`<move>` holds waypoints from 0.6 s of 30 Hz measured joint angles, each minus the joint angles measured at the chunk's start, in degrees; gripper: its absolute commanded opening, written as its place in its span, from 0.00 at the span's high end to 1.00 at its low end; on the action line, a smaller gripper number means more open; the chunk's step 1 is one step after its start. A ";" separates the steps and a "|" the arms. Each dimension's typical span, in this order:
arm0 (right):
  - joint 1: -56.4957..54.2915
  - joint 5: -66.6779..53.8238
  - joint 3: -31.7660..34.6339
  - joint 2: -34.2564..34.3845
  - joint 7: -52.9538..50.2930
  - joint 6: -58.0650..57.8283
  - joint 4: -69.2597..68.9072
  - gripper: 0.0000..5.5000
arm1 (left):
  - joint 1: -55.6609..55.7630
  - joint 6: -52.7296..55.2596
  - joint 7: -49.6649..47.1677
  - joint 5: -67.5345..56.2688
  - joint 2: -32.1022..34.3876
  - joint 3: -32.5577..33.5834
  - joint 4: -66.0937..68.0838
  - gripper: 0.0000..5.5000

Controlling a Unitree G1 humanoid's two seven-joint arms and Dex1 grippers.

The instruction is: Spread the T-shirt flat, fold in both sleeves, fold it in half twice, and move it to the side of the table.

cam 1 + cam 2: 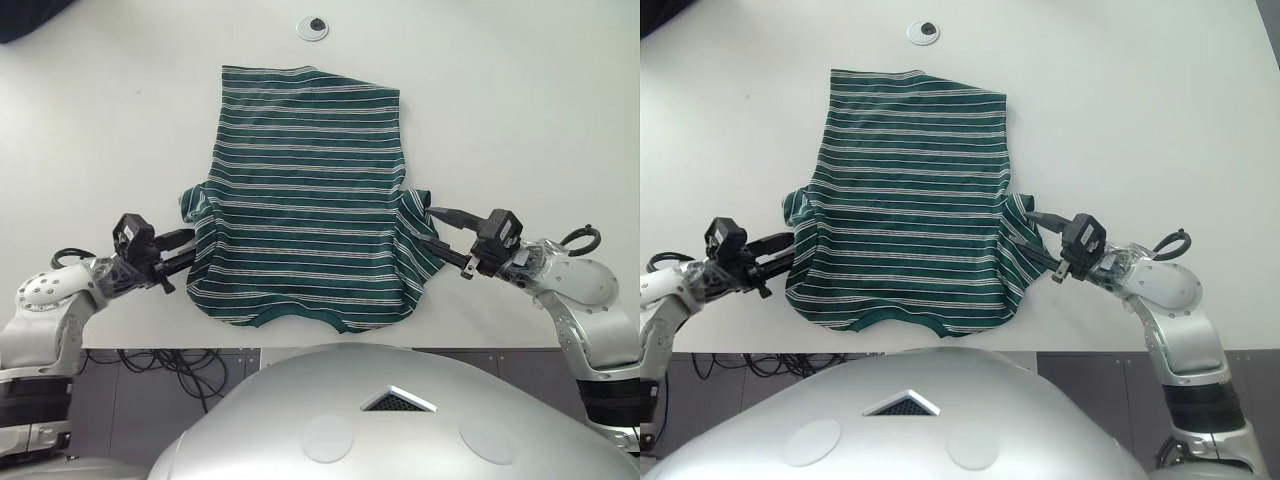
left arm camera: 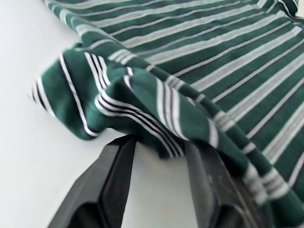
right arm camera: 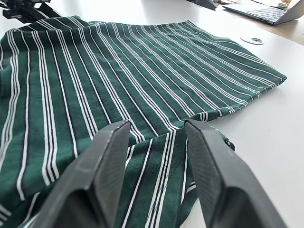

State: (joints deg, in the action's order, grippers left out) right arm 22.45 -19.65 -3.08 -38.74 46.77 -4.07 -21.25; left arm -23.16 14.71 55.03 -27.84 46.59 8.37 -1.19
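The right gripper (image 1: 428,226) sits at the T-shirt's right sleeve with its jaws apart. In the right wrist view the two fingers (image 3: 110,161) straddle the crumpled sleeve cloth without pinching it. The left gripper (image 1: 185,250) is at the opposite sleeve, also spread. In its wrist view the bunched sleeve (image 2: 118,99) sags over the gap between the fingers and touches one of them, but nothing is clamped.

The T-shirt (image 1: 300,190), green with pale stripes, lies on the white table (image 1: 520,120). Its body is mostly flat, its collar end is nearest the robot and its hem is at the far side. Both sleeves are rumpled against the body rather than lying out flat.

What could go wrong, as I judge it:
- Closing now could catch the body layer under a sleeve, so the whole shirt would drag instead of the sleeve folding over
- A shallow bite on the loose cloth at the left sleeve could slip out partway through the fold
- The collar end lies close to the table's near edge, so any pull toward the robot could slide it over
- If the two arms pull unevenly, the flat body will skew

A small round disc (image 1: 313,27) sits just beyond the hem, clear of any fold. A laptop (image 3: 266,12) lies well beyond the hem, and nothing stands between the grippers and the sleeves
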 measured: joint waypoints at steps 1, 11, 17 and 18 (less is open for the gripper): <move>0.04 0.01 0.15 0.00 0.11 0.04 0.00 0.62 | 0.92 0.03 -0.78 0.57 -0.40 -0.48 0.35 0.67; 0.62 0.10 0.58 0.00 0.61 1.40 0.01 0.61 | 3.39 -1.74 -5.57 6.10 -1.62 -2.45 0.43 0.90; 0.64 0.19 0.56 0.01 0.61 1.53 0.15 0.61 | 3.82 -1.78 -5.55 5.43 -2.61 -1.60 1.24 1.00; 0.64 0.21 0.56 0.01 0.61 1.56 0.18 0.61 | 3.92 -1.76 -4.26 4.53 -2.58 -1.09 1.74 1.00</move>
State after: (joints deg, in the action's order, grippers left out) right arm 23.08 -19.44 -2.52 -38.73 47.38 -2.51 -21.07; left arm -19.24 12.95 50.76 -23.31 44.01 7.27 0.55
